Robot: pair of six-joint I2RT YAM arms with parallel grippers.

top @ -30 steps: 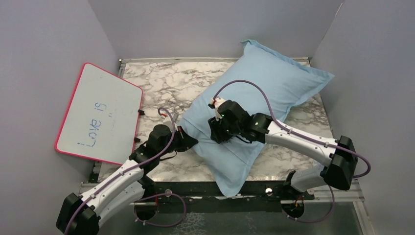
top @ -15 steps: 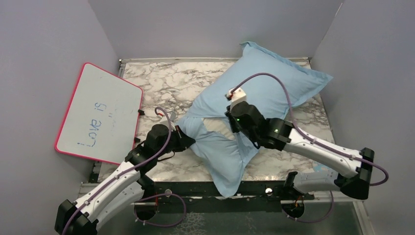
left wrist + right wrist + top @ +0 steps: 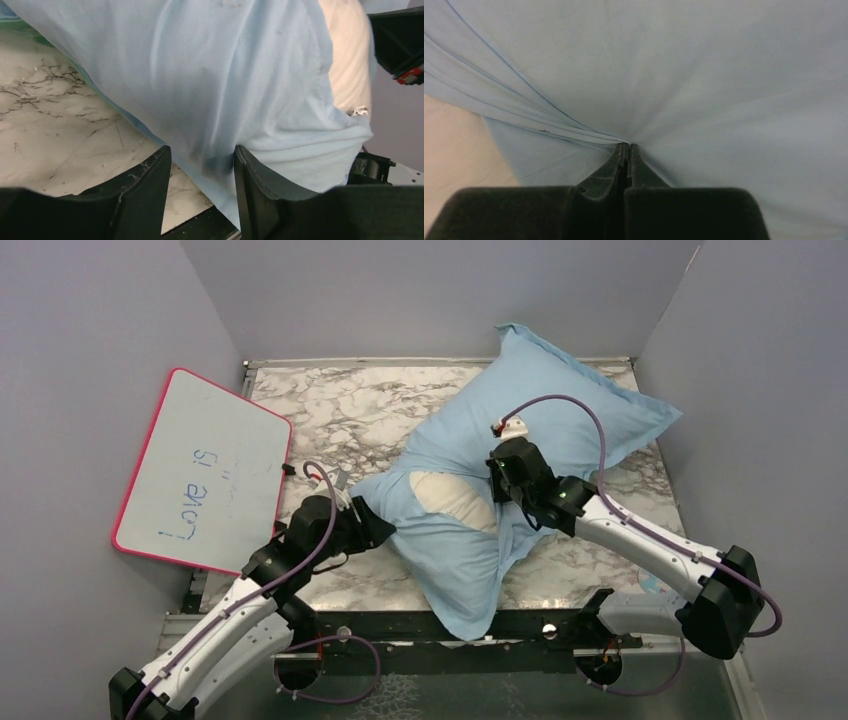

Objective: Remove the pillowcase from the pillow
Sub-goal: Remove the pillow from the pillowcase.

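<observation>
The right gripper (image 3: pixel 625 146) was pinched tight on a fold of the light blue pillowcase (image 3: pixel 570 405), creases fanning from its tips, over the middle of the marble table (image 3: pixel 330 410). The left gripper (image 3: pixel 202 155) stood with fingers spread at the case's near-left edge (jaws clearly apart), blue cloth draped in the gap. A patch of the cream pillow (image 3: pixel 452 498) showed bare between the two grippers, the rest inside the case, lying diagonally toward the far right corner.
</observation>
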